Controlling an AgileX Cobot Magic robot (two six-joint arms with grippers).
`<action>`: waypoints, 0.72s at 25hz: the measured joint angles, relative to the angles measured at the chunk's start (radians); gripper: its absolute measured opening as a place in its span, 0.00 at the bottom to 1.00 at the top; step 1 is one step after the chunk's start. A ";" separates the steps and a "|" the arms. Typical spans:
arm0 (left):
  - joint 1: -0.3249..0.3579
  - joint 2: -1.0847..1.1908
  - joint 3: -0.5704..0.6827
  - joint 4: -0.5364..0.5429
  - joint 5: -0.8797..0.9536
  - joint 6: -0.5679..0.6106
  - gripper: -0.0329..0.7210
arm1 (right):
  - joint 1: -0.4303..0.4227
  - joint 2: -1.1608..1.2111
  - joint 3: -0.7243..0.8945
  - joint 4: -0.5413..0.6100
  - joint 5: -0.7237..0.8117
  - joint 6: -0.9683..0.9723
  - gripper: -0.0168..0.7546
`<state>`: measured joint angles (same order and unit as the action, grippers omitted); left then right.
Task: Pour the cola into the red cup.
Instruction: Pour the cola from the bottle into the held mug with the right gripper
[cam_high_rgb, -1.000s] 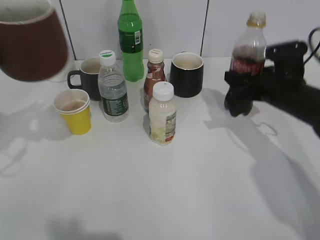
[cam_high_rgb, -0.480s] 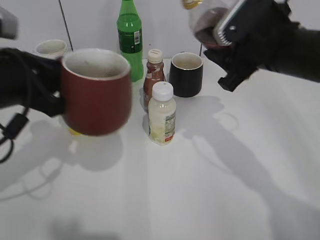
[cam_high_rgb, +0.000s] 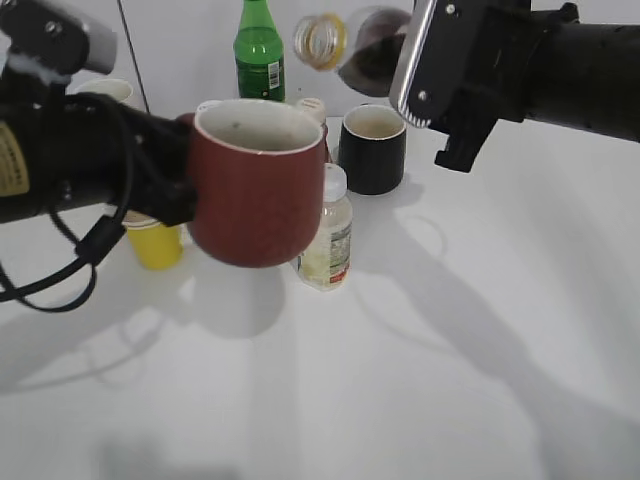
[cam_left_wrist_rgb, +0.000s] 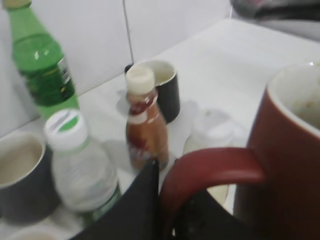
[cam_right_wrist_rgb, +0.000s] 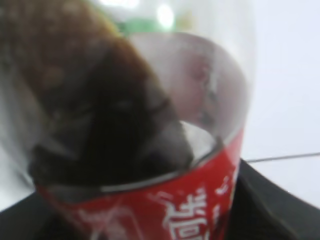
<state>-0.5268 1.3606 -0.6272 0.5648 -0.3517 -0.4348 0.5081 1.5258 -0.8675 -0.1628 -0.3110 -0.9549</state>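
Exterior view: the left gripper (cam_high_rgb: 175, 165) holds the red cup (cam_high_rgb: 258, 180) by its handle side, upright and lifted off the table, mouth open toward the top. The right gripper (cam_high_rgb: 440, 75) has the cola (cam_high_rgb: 362, 50) bottle clamped around its body and tipped nearly level, its uncapped yellowish neck pointing left, above and a little to the right of the cup's rim. No stream is visible and the cup looks empty, so by my reading both things are picked up and brought together, but the pour itself has not started; the neck has yet to come over the cup mouth and tilt further. On the white table (cam_high_rgb: 400, 380) behind stand a green bottle (cam_high_rgb: 259, 50), a black mug (cam_high_rgb: 373, 148), a white-capped bottle (cam_high_rgb: 325, 235) and a yellow paper cup (cam_high_rgb: 155, 240); a pale tiled wall closes the back.

Left wrist view: the cup's curved handle (cam_left_wrist_rgb: 210, 172) sits in the dark fingers (cam_left_wrist_rgb: 135, 210), which appear closed on it, though the contact is blurred. Beyond are the small brown bottle (cam_left_wrist_rgb: 145, 130), a clear water bottle (cam_left_wrist_rgb: 82, 170) and 2 dark mugs.

Right wrist view: the bottle fills most of the frame, red label (cam_right_wrist_rgb: 165, 205) low, dark liquid pooled to 1 side. The fingertips show dark at the bottom corners.
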 joint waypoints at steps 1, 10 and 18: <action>-0.008 0.005 -0.008 -0.002 0.000 0.000 0.11 | 0.000 0.000 0.000 0.012 0.001 -0.032 0.62; -0.037 0.044 -0.055 -0.011 0.003 -0.003 0.11 | 0.000 0.000 0.000 0.111 -0.091 -0.254 0.62; -0.037 0.048 -0.056 -0.011 -0.003 -0.004 0.11 | 0.000 0.000 0.000 0.114 -0.147 -0.306 0.62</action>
<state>-0.5641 1.4088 -0.6830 0.5534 -0.3544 -0.4385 0.5081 1.5258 -0.8675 -0.0488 -0.4577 -1.2612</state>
